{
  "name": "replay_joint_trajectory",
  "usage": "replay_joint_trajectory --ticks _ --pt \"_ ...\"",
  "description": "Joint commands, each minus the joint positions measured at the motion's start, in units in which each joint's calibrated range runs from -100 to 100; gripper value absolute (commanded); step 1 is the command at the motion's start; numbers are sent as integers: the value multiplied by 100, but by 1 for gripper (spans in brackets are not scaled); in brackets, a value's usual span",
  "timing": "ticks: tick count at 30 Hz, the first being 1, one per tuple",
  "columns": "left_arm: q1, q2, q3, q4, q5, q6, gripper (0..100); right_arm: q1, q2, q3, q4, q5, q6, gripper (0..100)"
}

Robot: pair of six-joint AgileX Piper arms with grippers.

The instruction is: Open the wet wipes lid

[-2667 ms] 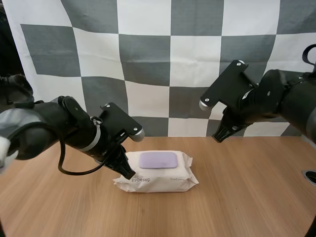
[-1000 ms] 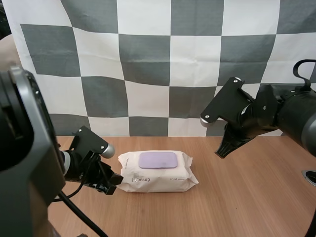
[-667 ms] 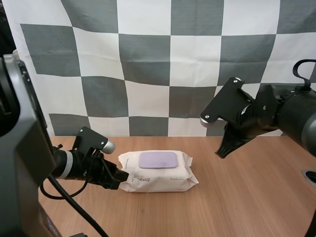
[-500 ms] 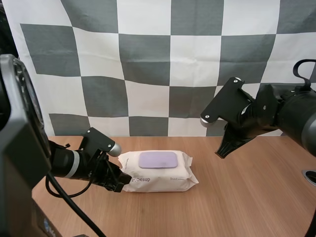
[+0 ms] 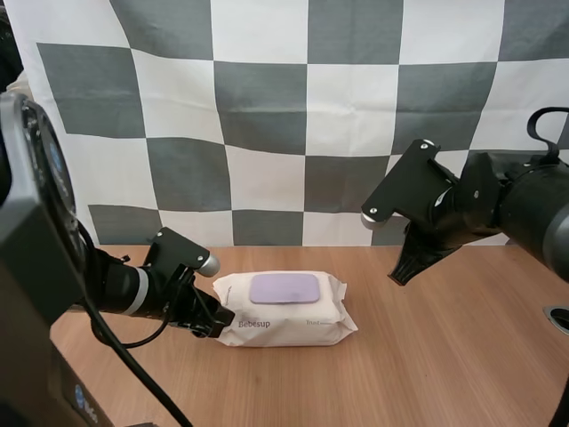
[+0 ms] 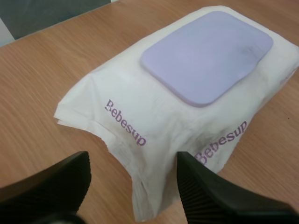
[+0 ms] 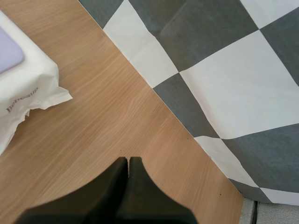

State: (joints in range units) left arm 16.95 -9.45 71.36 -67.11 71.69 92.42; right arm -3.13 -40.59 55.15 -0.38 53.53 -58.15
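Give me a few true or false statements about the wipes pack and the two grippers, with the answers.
The lilac rectangular lid on the white soft wet wipes pack stands flipped open. False: it lies flat and shut.
The left gripper has its jaws open either side of the pack's corner. True.
The right gripper pinches the pack. False: its jaws are shut on nothing, apart from the pack.
The pack lies on the brown wooden table. True.
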Motion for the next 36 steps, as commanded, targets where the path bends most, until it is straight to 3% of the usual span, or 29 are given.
replay_joint_trajectory --ticks 1,13,36 --pt "1 160 3 14 0 97 89 -5 1 9 2 4 0 4" --pt "1 370 3 -16 1470 97 89 -5 1 9 2 -128 0 4" --pt "1 370 3 -128 1001 97 89 -5 1 9 2 -128 0 4"
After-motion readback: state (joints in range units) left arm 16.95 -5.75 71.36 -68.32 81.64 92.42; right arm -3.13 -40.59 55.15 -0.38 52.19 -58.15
